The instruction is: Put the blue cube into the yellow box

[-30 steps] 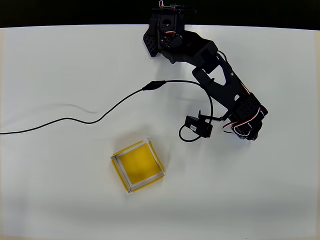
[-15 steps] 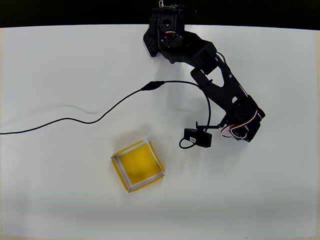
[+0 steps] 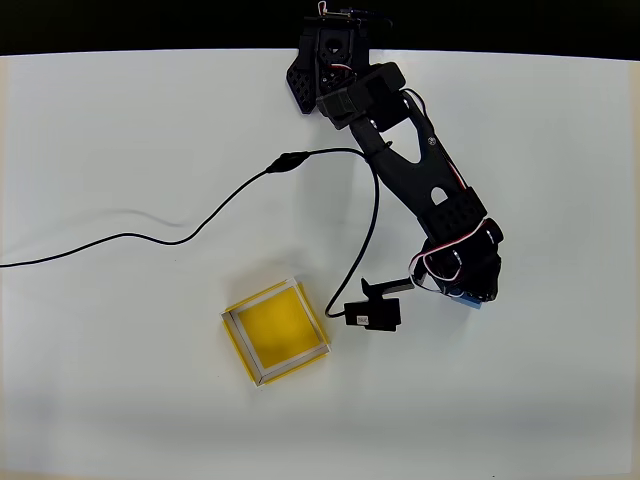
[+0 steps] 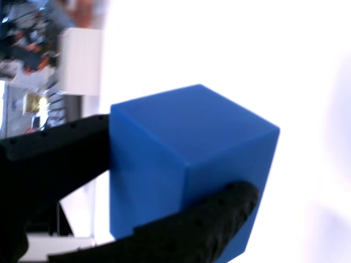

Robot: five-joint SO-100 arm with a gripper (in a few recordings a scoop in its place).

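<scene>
Transport step, judging by how things lie: blue cube (image 4: 186, 170) clamped between the two black fingers (image 4: 181, 230) of the gripper (image 4: 118, 194), one finger against its left face and the other curling across its lower front in the wrist view. Lifted clear of the white table (image 3: 120, 120), it seems, since nothing but pale blur shows behind the block there. From overhead, just a sliver of blue (image 3: 474, 303) peeking out under the black wrist of the arm (image 3: 430, 190), well to the right of the yellow box (image 3: 275, 332). Box open-topped, sitting askew on the table, floor bare. Small black camera module (image 3: 373, 315) dangling on its cable between the wrist and the box, close to the box's right corner. Black cable (image 3: 150, 240) trailing off to the left edge, above the box and apart from it.

Not yet done: carrying across and releasing. Next move likely calls for swinging leftward until the cube hangs over the yellow floor, then lowering and parting the fingers. Worth minding: the box only about twice as wide as the block, so centring before release matters; a drop onto the pale rim could tip the cube out or nudge the light tray. Also worth keeping the dangling module from brushing the box.
</scene>
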